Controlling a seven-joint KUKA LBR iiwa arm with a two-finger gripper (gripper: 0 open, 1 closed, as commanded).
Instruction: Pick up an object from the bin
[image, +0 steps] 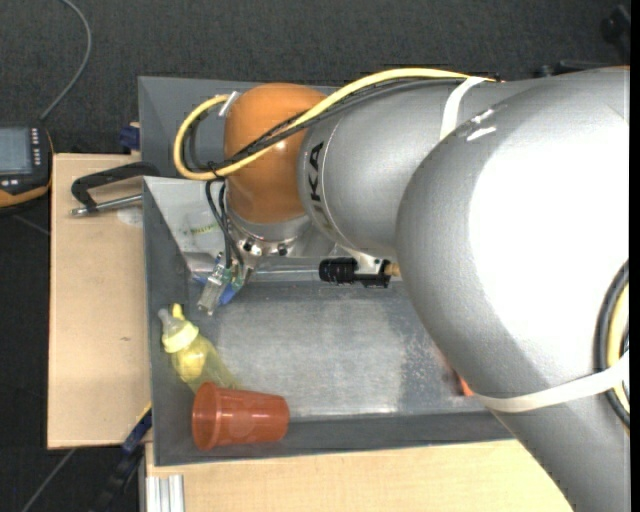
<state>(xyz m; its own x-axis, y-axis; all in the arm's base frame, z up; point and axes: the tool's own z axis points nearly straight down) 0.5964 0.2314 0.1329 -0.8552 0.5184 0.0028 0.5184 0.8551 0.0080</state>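
Observation:
My gripper (215, 290) hangs below the orange wrist cover, low over the bin's left side near the far wall. Something small and blue shows at its tip, and I cannot tell whether that is a held thing or part of the gripper. A yellow baby bottle (185, 350) lies just below and to the left of it, against the left wall and apart from the gripper. A red-orange plastic cup (238, 416) lies on its side in the near left corner, touching the bottle's base.
A white printed sheet or packet (192, 222) leans in the far left corner behind the gripper. A black cylindrical thing (352, 271) is mounted on the arm, in front of the far wall. A small orange bit (458, 383) peeks out under the arm, which hides the bin's right half.

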